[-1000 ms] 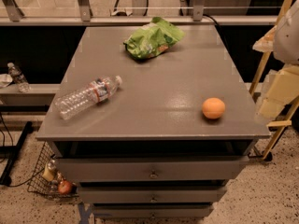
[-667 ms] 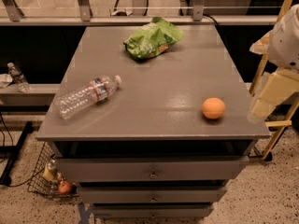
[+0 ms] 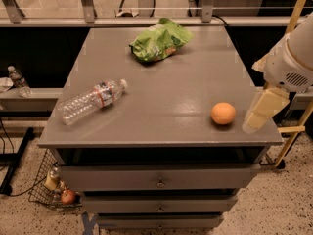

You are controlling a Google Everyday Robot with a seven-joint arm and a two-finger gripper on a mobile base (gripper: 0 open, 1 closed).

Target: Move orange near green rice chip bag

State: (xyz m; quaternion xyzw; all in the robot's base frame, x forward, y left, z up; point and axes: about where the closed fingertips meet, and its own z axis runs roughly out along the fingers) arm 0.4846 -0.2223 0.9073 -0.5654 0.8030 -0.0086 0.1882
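Item 1: gripper point(image 3: 255, 117), cream-coloured, at the right edge of the grey cabinet top point(image 3: 166, 84), low over its near right corner.

Item 2: orange point(image 3: 223, 113), just left of the gripper, resting on the top, not touched.

Item 3: green rice chip bag point(image 3: 159, 41), crumpled, far beyond the gripper and to its left, near the back edge.

Item 4: clear plastic water bottle point(image 3: 92, 101), lying on its side, well to the gripper's left.

Item 5: wire basket point(image 3: 41, 192) on the floor, below and far left of the gripper, holding a reddish round fruit point(image 3: 68, 196).
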